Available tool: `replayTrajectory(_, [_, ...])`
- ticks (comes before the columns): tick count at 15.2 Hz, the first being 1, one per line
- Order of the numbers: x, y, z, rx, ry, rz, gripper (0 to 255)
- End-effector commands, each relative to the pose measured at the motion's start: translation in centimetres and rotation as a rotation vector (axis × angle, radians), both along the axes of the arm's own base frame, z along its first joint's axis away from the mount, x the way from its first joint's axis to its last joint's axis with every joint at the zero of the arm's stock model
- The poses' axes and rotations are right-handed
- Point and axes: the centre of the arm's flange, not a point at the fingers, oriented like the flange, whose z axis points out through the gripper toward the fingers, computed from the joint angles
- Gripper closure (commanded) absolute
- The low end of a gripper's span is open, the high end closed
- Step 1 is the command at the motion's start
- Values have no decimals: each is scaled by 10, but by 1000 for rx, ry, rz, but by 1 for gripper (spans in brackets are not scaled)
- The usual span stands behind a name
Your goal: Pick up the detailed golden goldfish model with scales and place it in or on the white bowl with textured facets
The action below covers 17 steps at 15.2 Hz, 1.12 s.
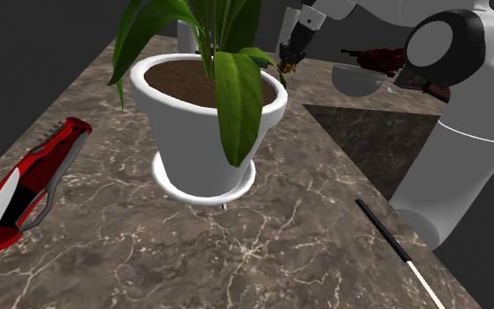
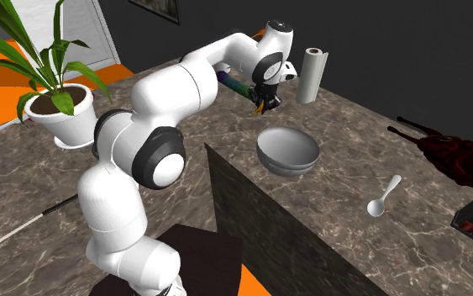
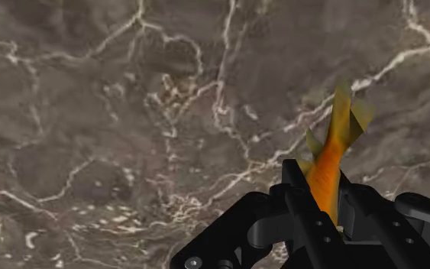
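Clamped in my jaws, the goldfish (image 3: 326, 174) pokes its tail out past their tips, with bare marble counter (image 3: 114, 115) beneath it. It hangs in the air near the bowl (image 2: 286, 166), off the rim on the plant's side and not over it. I judge the fish light and stiff. Its smooth, tapering body could slide, and its thin fins and tail might snap. The thick middle, where I have it, is the place to grip. I count one goldfish, one bowl, one spoon (image 2: 383, 196) on the bowl's far side from the plant, one paper roll (image 2: 311, 74) behind the bowl, and one potted plant (image 1: 192, 132).
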Motion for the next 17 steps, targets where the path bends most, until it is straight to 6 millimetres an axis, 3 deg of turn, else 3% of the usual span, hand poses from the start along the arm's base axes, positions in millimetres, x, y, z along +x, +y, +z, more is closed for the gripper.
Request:
replayTrajectory(1, [1,0,9,0,0,0,255])
replayTrajectory(17, [1,0,94,0,0,0,255])
